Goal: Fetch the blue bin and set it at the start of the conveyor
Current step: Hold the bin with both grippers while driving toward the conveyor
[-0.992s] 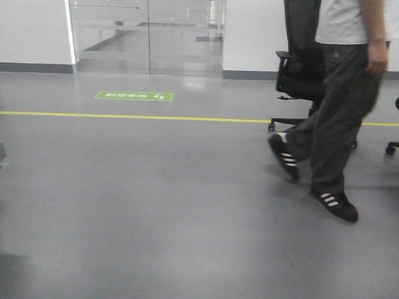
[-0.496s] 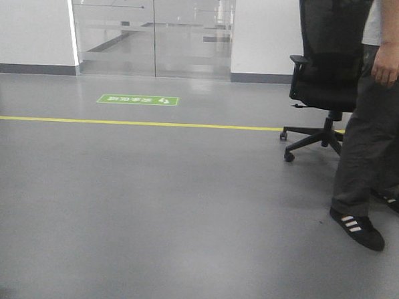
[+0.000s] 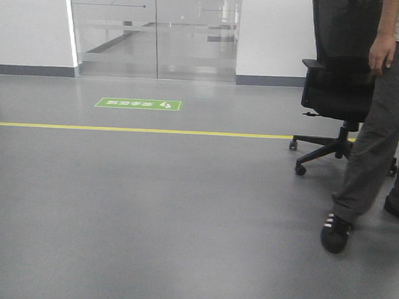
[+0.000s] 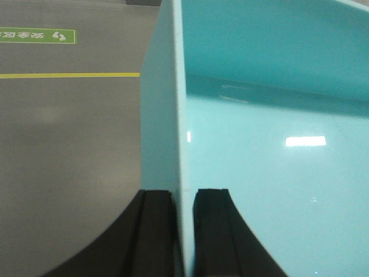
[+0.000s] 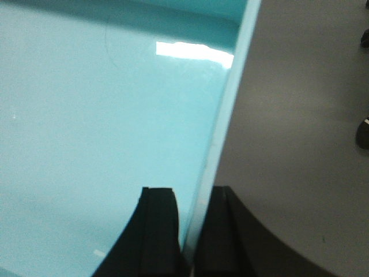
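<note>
From the front, a grey floor [image 3: 149, 207] carries a yellow line [image 3: 140, 130] and a green sign [image 3: 138, 104] before glass doors [image 3: 152, 33]; a person [image 3: 378, 132] stands beside a black office chair [image 3: 337, 70] at right. At the left wrist, the left jaws pinch the blue bin [image 4: 259, 144] by its left wall, closed onto it, with floor beyond. At the right wrist, the right jaws clamp its right wall likewise.

Beyond the left hand [image 4: 183, 196] and right hand [image 5: 193, 193] the bin [image 4: 259, 144] runs out of frame; text on the sign [image 3: 138, 104] is too small to read.
</note>
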